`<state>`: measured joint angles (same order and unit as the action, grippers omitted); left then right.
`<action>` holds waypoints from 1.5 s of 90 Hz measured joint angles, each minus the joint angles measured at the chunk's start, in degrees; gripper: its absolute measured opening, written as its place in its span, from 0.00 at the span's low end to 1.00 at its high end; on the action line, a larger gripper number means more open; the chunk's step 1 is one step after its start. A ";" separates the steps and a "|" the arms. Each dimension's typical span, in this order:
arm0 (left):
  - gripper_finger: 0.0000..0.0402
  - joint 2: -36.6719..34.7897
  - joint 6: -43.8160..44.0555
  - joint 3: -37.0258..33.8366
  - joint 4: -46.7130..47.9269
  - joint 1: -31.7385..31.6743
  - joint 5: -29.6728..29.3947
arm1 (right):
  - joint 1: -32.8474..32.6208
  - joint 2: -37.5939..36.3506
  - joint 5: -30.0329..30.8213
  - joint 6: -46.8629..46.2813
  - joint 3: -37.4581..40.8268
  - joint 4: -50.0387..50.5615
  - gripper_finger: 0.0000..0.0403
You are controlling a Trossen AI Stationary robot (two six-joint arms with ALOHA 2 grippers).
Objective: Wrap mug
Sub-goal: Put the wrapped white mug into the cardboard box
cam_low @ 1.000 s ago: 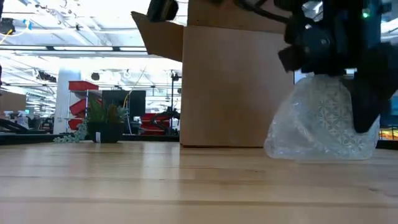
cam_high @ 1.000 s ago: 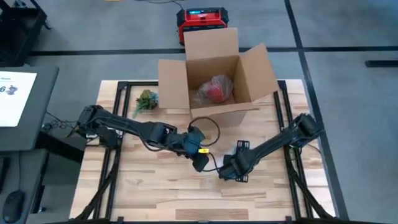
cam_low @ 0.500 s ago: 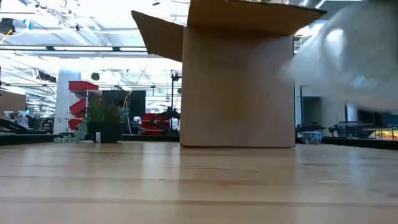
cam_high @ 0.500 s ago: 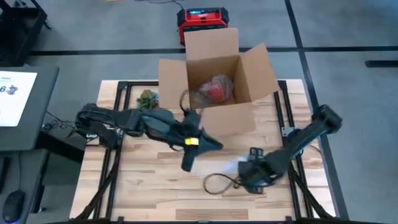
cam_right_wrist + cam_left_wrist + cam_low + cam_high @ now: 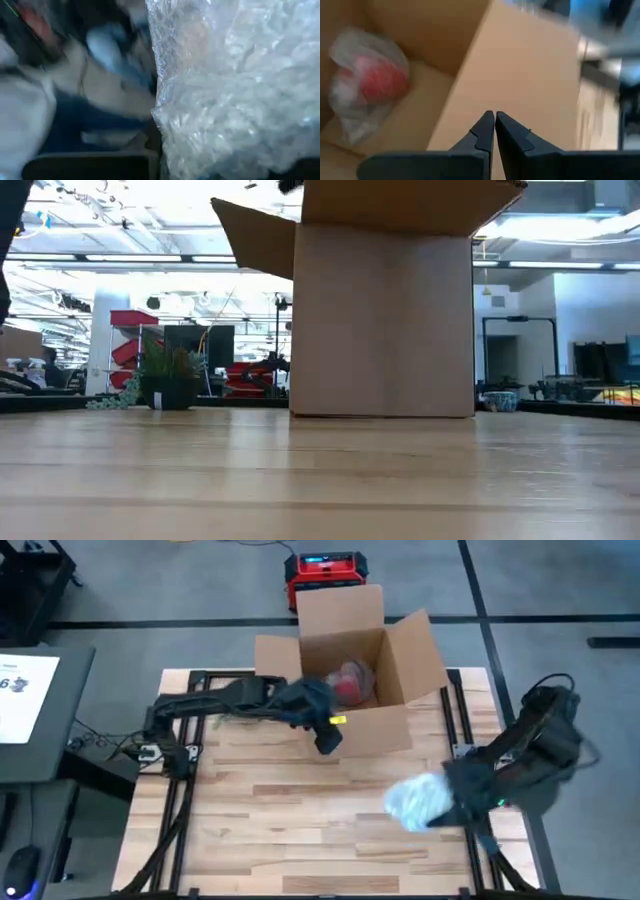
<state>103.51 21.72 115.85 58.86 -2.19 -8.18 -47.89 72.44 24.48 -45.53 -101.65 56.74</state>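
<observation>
The right gripper (image 5: 455,802) held a bubble-wrapped bundle (image 5: 418,802), lifted off the table (image 5: 270,820). The bundle stuck out past its fingers, toward the left gripper (image 5: 328,738). That one was pinched shut and empty, at the box (image 5: 345,660) front wall.

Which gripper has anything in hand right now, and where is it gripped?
The right gripper holds the bubble-wrapped bundle by its right-hand end, clear of the table. The left gripper, shut at the cardboard box, holds nothing.
</observation>
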 joint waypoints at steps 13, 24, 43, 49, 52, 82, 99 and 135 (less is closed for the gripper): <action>0.10 3.36 -2.86 0.02 3.17 -0.31 -1.28 | 6.93 3.40 4.24 9.22 -13.83 2.71 0.08; 0.16 6.14 -2.70 0.02 4.08 -0.31 -1.03 | 18.36 8.11 4.38 12.81 -24.29 8.11 0.08; 0.18 4.81 -2.14 0.00 2.96 2.09 3.40 | 41.40 12.41 -1.65 15.07 -31.62 15.41 0.08; 0.18 2.53 -2.14 0.00 2.73 3.01 3.44 | 48.14 13.69 -8.35 16.48 -31.23 15.36 0.08; 0.18 1.32 -2.20 0.01 2.03 3.45 3.44 | 51.06 14.49 -11.28 17.25 -31.25 15.34 0.08; 0.18 -12.65 -3.26 0.02 -2.01 6.37 3.40 | 66.23 28.40 -25.53 23.23 -31.23 17.27 0.08; 0.18 -20.32 -6.26 0.02 -2.69 6.53 1.57 | 69.50 38.40 -28.63 26.28 -31.18 20.17 0.08; 0.18 -26.75 -9.27 0.09 -3.00 6.51 -14.45 | 72.39 56.10 -35.79 37.65 -31.21 24.97 0.09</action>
<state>76.76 12.45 115.94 55.86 4.32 -22.63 24.50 128.55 -11.31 -7.88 -132.86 81.70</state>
